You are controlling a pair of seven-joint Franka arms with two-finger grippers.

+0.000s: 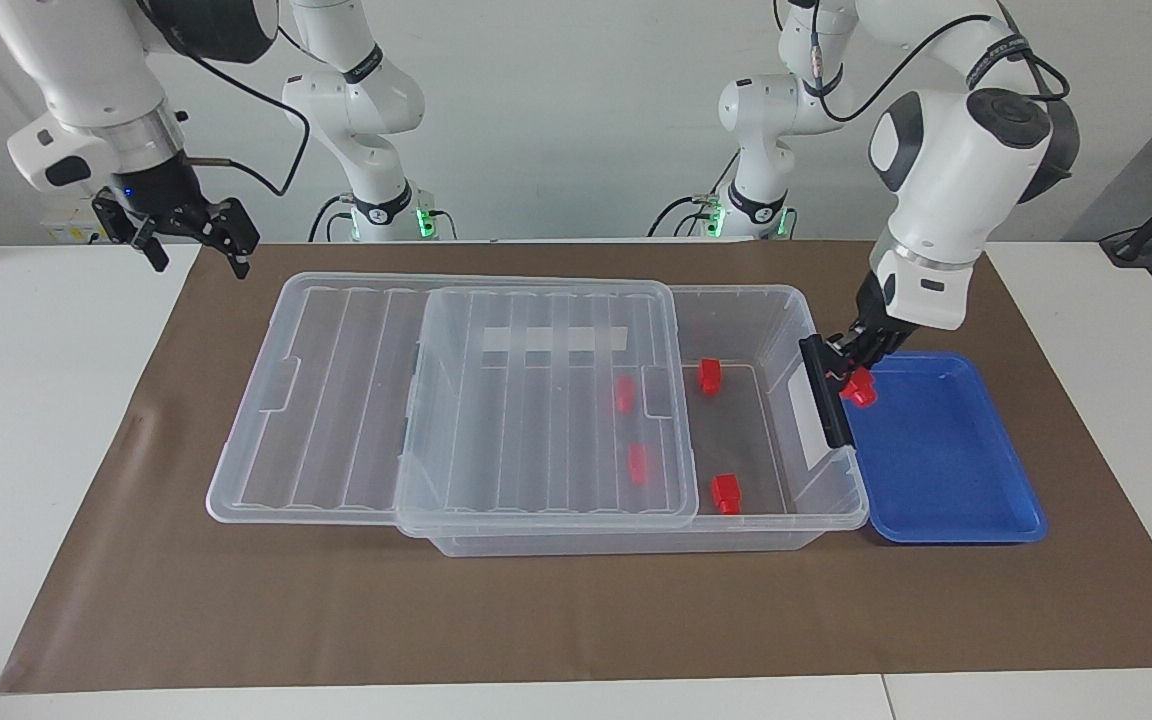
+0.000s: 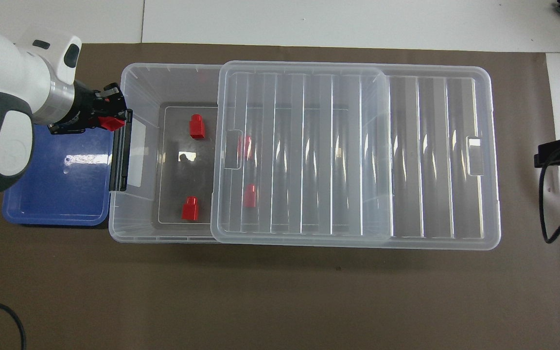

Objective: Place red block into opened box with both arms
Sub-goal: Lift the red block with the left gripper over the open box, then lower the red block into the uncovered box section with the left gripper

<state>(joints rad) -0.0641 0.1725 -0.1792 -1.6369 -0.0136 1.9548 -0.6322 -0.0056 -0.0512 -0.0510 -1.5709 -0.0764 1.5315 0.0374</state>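
Here the left gripper point(image 1: 854, 362) clamps the red block point(image 1: 861, 387) above the box point(image 1: 786, 300).

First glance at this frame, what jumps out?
The left gripper holds a red block in the air over the box's black handle. The clear box fills mid-table, its lid slid toward the right arm's end; four more red blocks lie inside. The right gripper waits, raised and open.

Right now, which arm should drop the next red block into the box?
Left. The left gripper is shut on a red block, raised over the box's black handle, beside the uncovered end. The right gripper hangs open and empty over the right arm's end of the table.
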